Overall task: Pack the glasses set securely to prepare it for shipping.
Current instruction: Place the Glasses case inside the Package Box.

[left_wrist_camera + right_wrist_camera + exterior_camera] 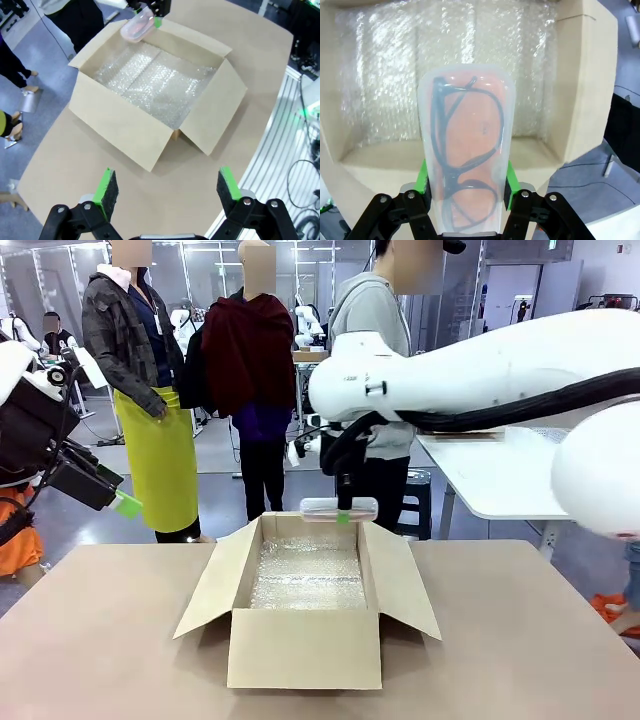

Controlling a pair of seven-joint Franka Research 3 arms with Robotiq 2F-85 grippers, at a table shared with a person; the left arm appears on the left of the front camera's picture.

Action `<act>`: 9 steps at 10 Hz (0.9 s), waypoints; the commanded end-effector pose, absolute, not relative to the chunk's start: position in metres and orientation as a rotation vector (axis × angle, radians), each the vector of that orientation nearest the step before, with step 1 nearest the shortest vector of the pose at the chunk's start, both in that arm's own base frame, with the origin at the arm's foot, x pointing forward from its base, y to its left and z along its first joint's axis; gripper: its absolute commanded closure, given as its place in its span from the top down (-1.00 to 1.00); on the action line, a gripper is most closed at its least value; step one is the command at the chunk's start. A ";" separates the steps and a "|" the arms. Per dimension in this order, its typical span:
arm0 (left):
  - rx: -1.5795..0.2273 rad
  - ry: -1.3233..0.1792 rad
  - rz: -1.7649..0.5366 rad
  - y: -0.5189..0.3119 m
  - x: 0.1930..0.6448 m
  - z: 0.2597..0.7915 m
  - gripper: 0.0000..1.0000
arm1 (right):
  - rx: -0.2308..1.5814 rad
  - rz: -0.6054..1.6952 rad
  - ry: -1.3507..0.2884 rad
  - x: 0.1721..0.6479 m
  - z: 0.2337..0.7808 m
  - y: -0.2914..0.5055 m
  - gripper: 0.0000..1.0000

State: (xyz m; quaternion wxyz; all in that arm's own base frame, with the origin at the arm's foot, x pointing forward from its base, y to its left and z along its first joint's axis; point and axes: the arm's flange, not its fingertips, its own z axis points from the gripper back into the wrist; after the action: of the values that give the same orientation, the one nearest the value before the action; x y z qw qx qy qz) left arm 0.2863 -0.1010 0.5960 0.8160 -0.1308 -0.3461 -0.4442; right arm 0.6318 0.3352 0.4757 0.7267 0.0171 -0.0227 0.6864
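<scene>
**Crowded lab, open box: pink case hangs over the far rim**

Beige tabletop (100, 640) carries one open brown cardboard box (305, 650), flaps spread, its floor lined with clear bubble wrap (308, 575). People stand beyond the far edge. The white right arm (480, 370) reaches across the middle. The right jaws are closed on a pale pink translucent glasses case (465, 150), rounded-rectangular, with a dark glasses outline on it. The green pads (422, 177) pinch its long sides near the middle, so both ends of the case jut out unsupported. In the front view it hangs level in the air above the box's far wall, not yet inside. The left jaws stand wide open and empty, up off the tabletop and well to the left of the box.

The main risk, as I judge it, is the hold itself. A smooth shell pinched near its middle could swivel or slide out on the way down. The case also sits close over the far rim, so a straight descent may catch the wall or rear flap and tip it outside. Letting go too high could make it bounce on the springy wrap and land askew. Nothing steadies the box, so a knock from the arm might shove it across the tabletop.
</scene>
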 end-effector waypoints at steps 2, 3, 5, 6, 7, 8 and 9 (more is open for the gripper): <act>-0.281 -0.744 -0.951 -0.100 0.286 0.597 1.00 | 0.003 1.464 -0.017 0.651 0.463 0.378 0.28; -0.281 -0.744 -0.951 -0.100 0.286 0.597 1.00 | 0.025 1.461 -0.019 0.653 0.449 0.382 0.28; -0.281 -0.744 -0.951 -0.100 0.286 0.597 1.00 | 0.033 1.431 -0.039 0.652 0.421 0.388 0.28; -0.281 -0.744 -0.951 -0.100 0.286 0.597 1.00 | 0.038 1.446 -0.041 0.651 0.406 0.389 0.28; -0.281 -0.744 -0.951 -0.100 0.286 0.597 1.00 | 0.040 1.465 -0.041 0.652 0.388 0.389 0.28; -0.281 -0.744 -0.951 -0.100 0.286 0.597 1.00 | 0.051 1.475 -0.025 0.655 0.374 0.389 0.28; -0.281 -0.744 -0.951 -0.100 0.286 0.597 1.00 | 0.048 1.485 -0.034 0.657 0.364 0.388 0.28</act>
State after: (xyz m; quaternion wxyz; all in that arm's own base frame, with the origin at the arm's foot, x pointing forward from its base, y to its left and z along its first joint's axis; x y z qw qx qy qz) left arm 0.2863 -0.1009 0.5960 0.8160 -0.1308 -0.3461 -0.4442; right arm 0.6551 0.3850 0.3644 0.7408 0.0336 -0.0090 0.6708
